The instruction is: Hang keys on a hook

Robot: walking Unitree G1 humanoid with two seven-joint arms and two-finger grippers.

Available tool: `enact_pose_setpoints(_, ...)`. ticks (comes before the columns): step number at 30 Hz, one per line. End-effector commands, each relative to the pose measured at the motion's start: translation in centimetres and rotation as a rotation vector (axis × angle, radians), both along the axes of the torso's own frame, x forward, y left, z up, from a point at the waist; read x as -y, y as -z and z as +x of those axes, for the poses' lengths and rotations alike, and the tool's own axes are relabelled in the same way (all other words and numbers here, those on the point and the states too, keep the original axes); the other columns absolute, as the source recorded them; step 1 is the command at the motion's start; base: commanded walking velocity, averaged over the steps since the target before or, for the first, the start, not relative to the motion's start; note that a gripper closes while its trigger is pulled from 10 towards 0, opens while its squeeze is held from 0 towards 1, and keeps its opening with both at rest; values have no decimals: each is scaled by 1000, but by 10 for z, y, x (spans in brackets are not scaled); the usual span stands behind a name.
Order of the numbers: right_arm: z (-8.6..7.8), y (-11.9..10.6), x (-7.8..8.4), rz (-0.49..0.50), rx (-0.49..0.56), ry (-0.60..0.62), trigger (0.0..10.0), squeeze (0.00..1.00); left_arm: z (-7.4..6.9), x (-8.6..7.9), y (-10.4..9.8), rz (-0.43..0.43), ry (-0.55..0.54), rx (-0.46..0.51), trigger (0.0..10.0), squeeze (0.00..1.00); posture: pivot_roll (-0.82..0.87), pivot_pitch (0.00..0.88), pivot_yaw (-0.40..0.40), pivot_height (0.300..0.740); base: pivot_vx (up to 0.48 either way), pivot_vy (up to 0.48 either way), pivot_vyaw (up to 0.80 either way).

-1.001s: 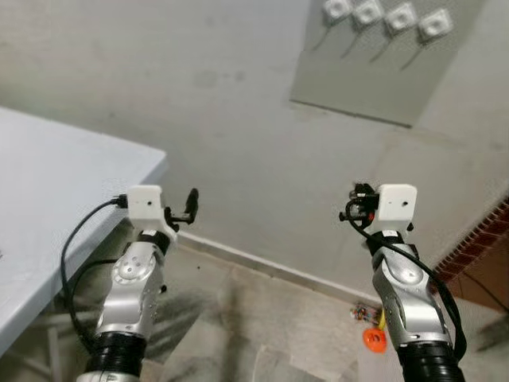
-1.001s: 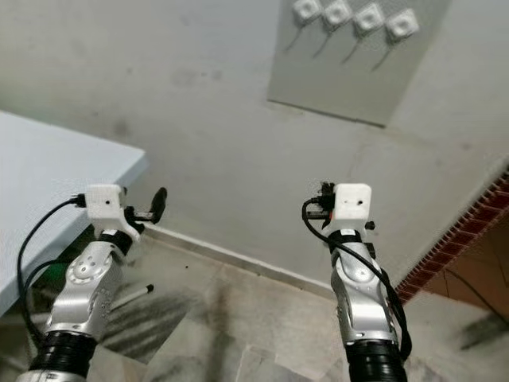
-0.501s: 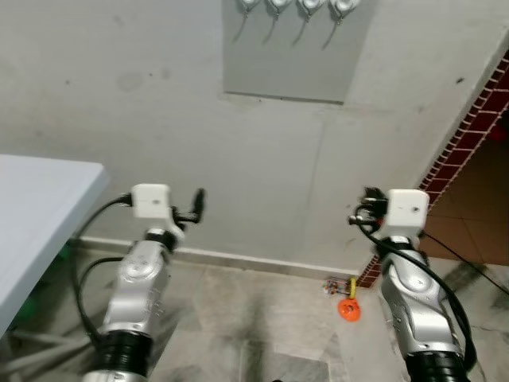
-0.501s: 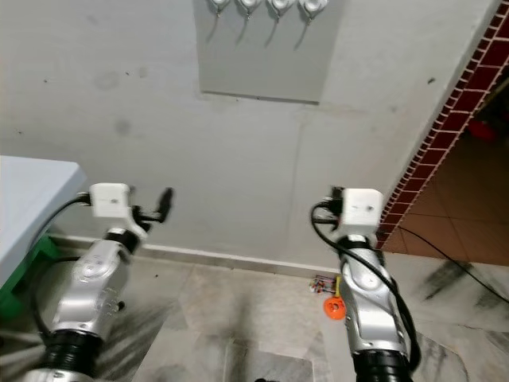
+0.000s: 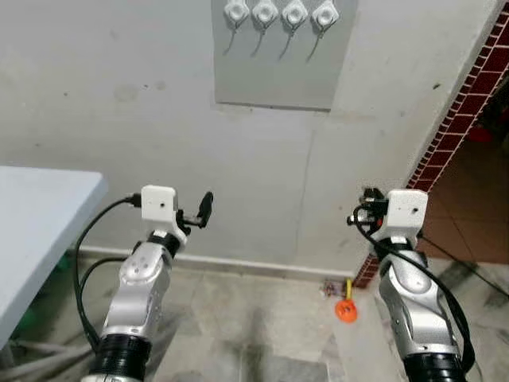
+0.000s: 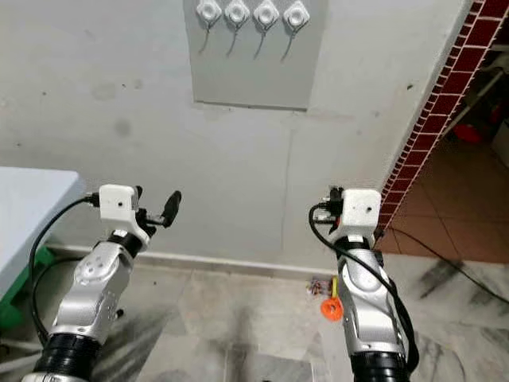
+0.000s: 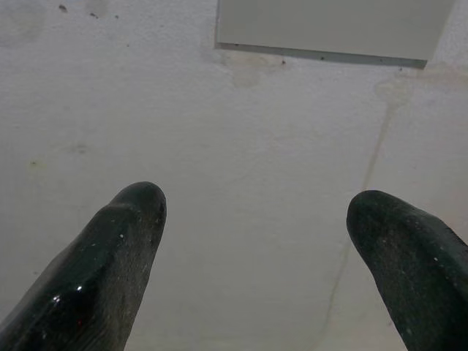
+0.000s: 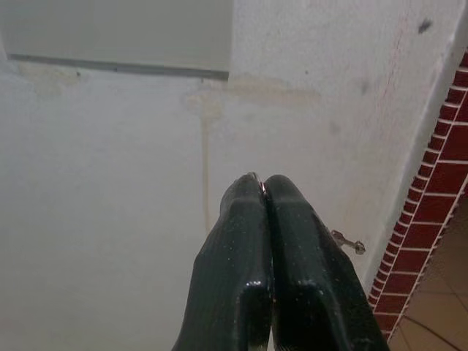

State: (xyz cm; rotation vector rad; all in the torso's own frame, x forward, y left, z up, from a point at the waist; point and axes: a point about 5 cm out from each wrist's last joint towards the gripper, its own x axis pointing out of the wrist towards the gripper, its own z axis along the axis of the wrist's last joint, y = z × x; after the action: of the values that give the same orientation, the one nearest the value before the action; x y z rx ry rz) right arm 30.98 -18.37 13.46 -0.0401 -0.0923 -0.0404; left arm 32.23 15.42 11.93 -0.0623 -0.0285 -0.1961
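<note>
Keys: I cannot make out a bunch with any certainty. A thin bright glint sits between the tips of my right gripper (image 8: 262, 183), and a small metal piece (image 8: 348, 242) shows just beside its black fingers. Either could be a ring or a key, but I cannot tell.

Small orange round object (image 5: 345, 310), with a yellow bit and some small pieces near it: on the floor at the foot of the wall, beside the corner of the red brick edging (image 5: 461, 111). It may be a key fob; too small to say.

Right gripper: fingers pressed together, raised at chest height and pointing at the plain wall below the panel.

Left gripper (image 7: 256, 234): fingers wide apart, nothing between them, also raised and facing the wall below the panel's lower edge.

Four white diamond-shaped mounts with thin metal hooks (image 5: 278, 14): in a row along the top edge of a flat grey rectangular wall panel (image 5: 274, 72), well above both grippers.

White table (image 5: 40, 215): to my left, its corner near my left arm.

Handling note, as I judge it:
- First confirm that the right gripper really holds the ring.
- If it does, step closer and raise that arm until the ring hangs level with a hook's tip.
- Approach from above the tip.
- Lower the ring over the hook, and part the fingers only once it has seated.
</note>
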Motion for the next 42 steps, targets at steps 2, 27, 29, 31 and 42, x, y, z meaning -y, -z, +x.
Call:
enact_pose_setpoints(2, -3, 0, -2, -5, -3, -10, 10000, 0, -2, 0, -1, 5, 8, -2, 10000, 0, 5, 68, 15, 740, 249, 0, 0)
enact_pose_setpoints(27, -6, 3, -7, -10, -20, -32, 10000, 0, -4, 3, 2, -21, 13, -20, 10000, 0, 2, 55, 7, 740, 244, 0, 0)
enact_pose_setpoints(29, -7, 3, -7, -11, -22, -34, 10000, 0, -4, 3, 2, -22, 10, -20, 10000, 0, 1, 57, 6, 740, 0, 0, 0)
enact_pose_setpoints(31, -7, 3, -7, -12, -22, -34, 10000, 0, -4, 3, 3, -25, 8, -21, 10000, 0, 1, 57, 6, 740, 0, 0, 0)
enact_pose_setpoints(42, -7, 3, -6, -14, -26, -34, 10000, 0, -4, 3, 3, -36, -5, -26, 10000, 0, -1, 62, 4, 740, 293, 0, 0)
